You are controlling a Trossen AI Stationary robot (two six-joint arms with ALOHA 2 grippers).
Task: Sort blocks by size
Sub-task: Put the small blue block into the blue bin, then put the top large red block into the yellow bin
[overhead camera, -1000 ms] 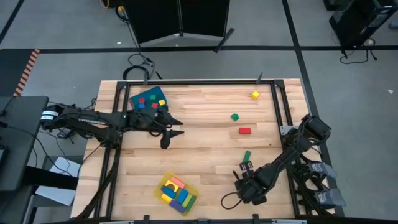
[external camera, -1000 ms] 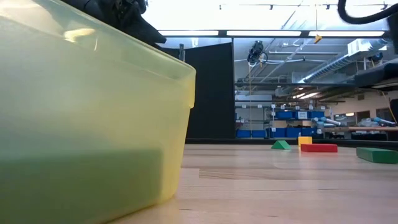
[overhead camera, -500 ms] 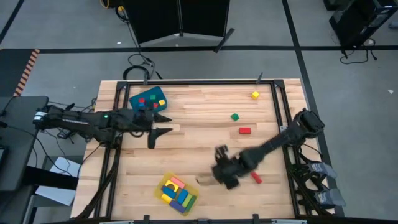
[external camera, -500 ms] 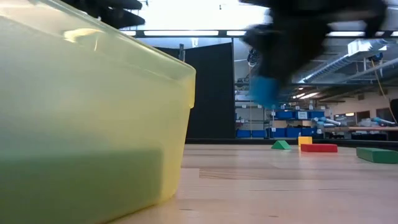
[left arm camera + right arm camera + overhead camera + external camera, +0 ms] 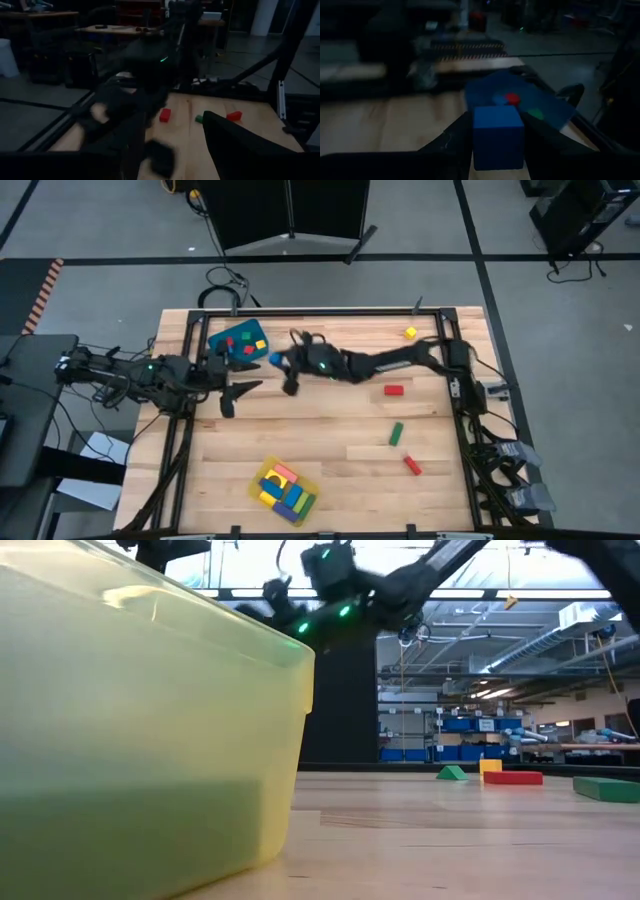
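My right gripper (image 5: 279,363) reaches across from the table's right and is shut on a small blue cube (image 5: 498,135), just off the near right corner of the blue bin (image 5: 238,330). The bin holds several small cubes. My left gripper (image 5: 236,394) hangs open near the table's left edge, near side of the bin, with nothing between its fingers. Loose blocks lie flat on the wood: a yellow cube (image 5: 410,332), a red block (image 5: 393,390), a green bar (image 5: 396,434) and a red bar (image 5: 412,465). The yellow tray (image 5: 311,482) holds several larger blocks. My right gripper pinches the blue cube by two opposite side faces (image 5: 476,142) between its two fingers. The fingers come nearly level from the table's right and point toward the blue bin. The cube sits upright in the hold, lifted clear of the table.
A black frame rail (image 5: 190,360) runs along the table's left side and another (image 5: 445,360) along the right. My right arm (image 5: 380,363) spans the far middle of the table. In the low view the yellow tray's wall (image 5: 150,740) fills the left.
My right gripper has swung quickly from the table's near right corner toward the far left, up to the blue bin, turning from pointing down to nearly level, with the blue cube carried along. My left gripper has drawn back toward the table's left edge and risen a little.
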